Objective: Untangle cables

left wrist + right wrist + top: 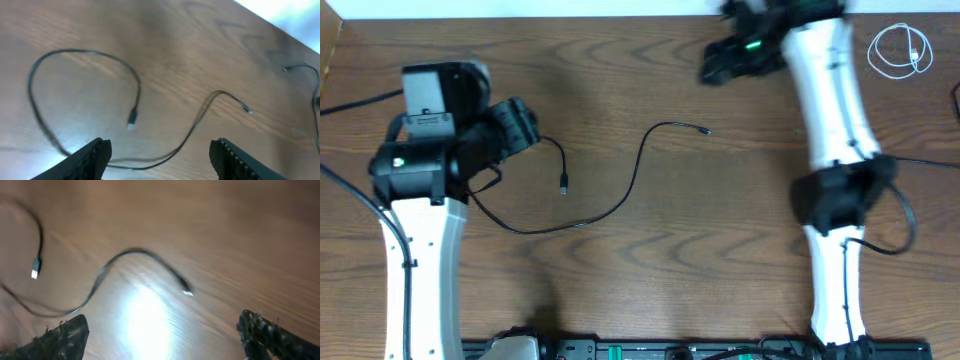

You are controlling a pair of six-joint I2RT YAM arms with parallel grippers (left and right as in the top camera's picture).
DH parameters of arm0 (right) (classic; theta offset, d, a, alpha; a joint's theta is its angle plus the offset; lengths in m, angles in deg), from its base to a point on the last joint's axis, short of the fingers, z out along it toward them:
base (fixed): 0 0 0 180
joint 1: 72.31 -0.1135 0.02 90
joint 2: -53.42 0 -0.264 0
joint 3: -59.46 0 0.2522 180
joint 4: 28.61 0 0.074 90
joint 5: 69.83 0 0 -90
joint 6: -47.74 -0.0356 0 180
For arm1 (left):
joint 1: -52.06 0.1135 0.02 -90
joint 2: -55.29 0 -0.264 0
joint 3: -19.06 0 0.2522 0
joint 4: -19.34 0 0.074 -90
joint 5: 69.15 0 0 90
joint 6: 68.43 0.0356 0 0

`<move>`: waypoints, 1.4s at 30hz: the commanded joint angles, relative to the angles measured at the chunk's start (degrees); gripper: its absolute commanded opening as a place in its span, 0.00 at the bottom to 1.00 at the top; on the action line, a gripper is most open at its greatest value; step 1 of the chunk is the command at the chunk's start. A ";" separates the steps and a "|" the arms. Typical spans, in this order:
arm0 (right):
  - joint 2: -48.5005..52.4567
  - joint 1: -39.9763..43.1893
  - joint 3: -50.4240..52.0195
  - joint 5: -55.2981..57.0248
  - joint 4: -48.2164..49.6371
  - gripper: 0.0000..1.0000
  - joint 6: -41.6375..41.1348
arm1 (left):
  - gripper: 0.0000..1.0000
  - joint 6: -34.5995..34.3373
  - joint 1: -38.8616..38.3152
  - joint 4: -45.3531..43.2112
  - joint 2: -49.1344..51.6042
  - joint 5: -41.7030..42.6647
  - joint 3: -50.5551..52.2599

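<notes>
The black cable point(620, 195) lies loose on the wooden table point(720, 260), left of centre in the overhead frame. One plug end point(705, 130) sits near mid-frame. The cord sweeps down and left from it, then loops back up beside the left gripper point(160, 147) to a second plug end point(563, 187).

In the left wrist view the low run of this cord crosses the bottom of the frame between the two fingers point(92, 157). The jaws stand wide apart and grip nothing.

In the right wrist view the near plug lies ahead of the right gripper point(162, 322), in mid-frame above the fingertips point(62, 337). These jaws are also spread, with nothing between them.

A white cable point(900, 50) lies coiled on its own in the overhead frame's upper right corner, well apart from the black one.
</notes>
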 commanded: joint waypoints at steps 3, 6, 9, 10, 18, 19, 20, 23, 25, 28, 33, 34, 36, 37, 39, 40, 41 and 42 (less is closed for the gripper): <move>5.05 -8.07 -0.39 3.19 1.33 0.87 -5.90 | 0.69 -0.66 4.28 1.55 0.90 -0.59 -0.07; 7.43 -11.41 -0.39 7.78 1.68 0.84 -12.15 | 0.69 -0.50 4.79 1.62 1.09 -0.59 0.22; 9.88 -13.62 -0.39 12.63 2.12 0.79 -17.97 | 0.69 -0.50 4.79 1.62 1.36 -0.59 0.37; 10.75 -14.23 -0.39 13.44 2.23 0.77 -19.28 | 0.69 -0.50 4.79 1.62 1.36 -0.59 0.44; 16.24 -16.81 -0.39 13.94 3.87 0.64 -24.00 | 0.69 -0.50 4.79 1.84 1.36 -0.59 0.98; 16.76 -17.33 -0.39 13.92 4.55 0.63 -24.17 | 0.69 -0.50 4.79 1.84 1.36 -0.59 0.98; 16.76 -17.59 -0.39 13.92 4.96 0.61 -24.28 | 0.69 -0.50 4.79 1.84 1.36 -0.59 0.98; 16.92 -18.43 -0.39 13.97 6.47 0.60 -25.09 | 0.69 -0.50 4.79 1.84 1.36 -0.59 0.98; 16.98 -19.15 -0.39 13.97 7.32 0.59 -25.64 | 0.69 -0.50 4.79 1.84 1.36 -0.59 0.98; 17.31 -20.09 -0.28 14.01 7.98 0.58 -26.53 | 0.69 -0.50 4.79 1.84 1.36 -0.59 0.98; 18.49 -21.27 0.17 14.01 7.26 0.52 -26.69 | 0.69 -0.50 4.79 1.84 1.36 -0.57 0.98; 18.56 -21.35 0.22 14.03 7.02 0.48 -26.67 | 0.69 -0.50 4.79 1.84 1.36 -0.57 0.98; 18.58 -21.33 0.28 14.58 6.64 0.42 -26.49 | 0.69 -0.50 4.79 1.81 1.36 -0.57 0.98; 18.58 -21.31 0.28 14.84 6.62 0.36 -25.99 | 0.69 -0.50 4.79 1.84 1.36 -0.57 0.98; 18.56 -20.94 0.24 15.52 6.62 0.21 -25.16 | 0.69 -0.52 4.76 1.84 1.36 -0.55 0.98; 18.53 -20.50 0.20 15.74 6.38 0.04 -25.14 | 0.69 -0.52 4.76 1.84 1.36 -0.55 0.98; 18.45 -20.04 0.13 15.74 6.10 0.01 -25.11 | 0.69 -0.52 4.76 1.84 1.36 -0.55 0.98; 18.14 -19.08 -0.07 15.72 5.44 0.01 -24.48 | 0.69 -0.52 4.76 1.84 1.36 -0.55 1.01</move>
